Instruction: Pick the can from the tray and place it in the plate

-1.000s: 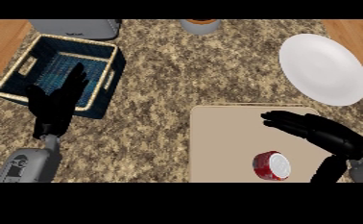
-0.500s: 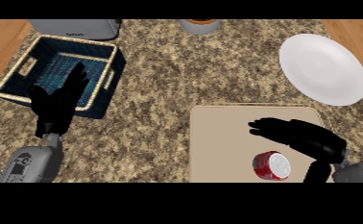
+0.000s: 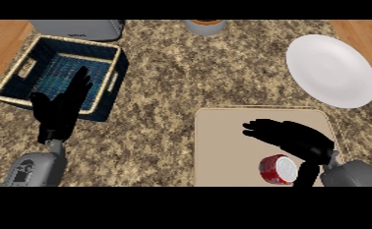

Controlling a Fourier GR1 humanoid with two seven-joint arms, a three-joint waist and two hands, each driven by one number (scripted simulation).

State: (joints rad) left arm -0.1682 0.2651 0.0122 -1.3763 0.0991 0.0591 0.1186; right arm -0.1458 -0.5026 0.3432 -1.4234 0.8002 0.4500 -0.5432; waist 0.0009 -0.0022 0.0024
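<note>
Your can stands upright on the beige tray, near the tray's front right corner, with its pale end turned up towards you and its red wall showing on the left. Your right hand hangs over the tray just behind the can. Its fingers are stretched out and relaxed, pointing left and away across the tray, and they hold nothing. The can sits on the near side of the palm, well back from the fingertips. The thumb drops down along the can's right side. You cannot tell from this view whether the thumb or the palm touches the can, but no finger curls round it.

The white plate lies on the speckled counter behind and to the right of the tray, apart from it.

Your left hand shows at the left with straight fingers, resting above the front rim of the blue basket. A grey appliance and a small pot stand at the counter's far edge.
</note>
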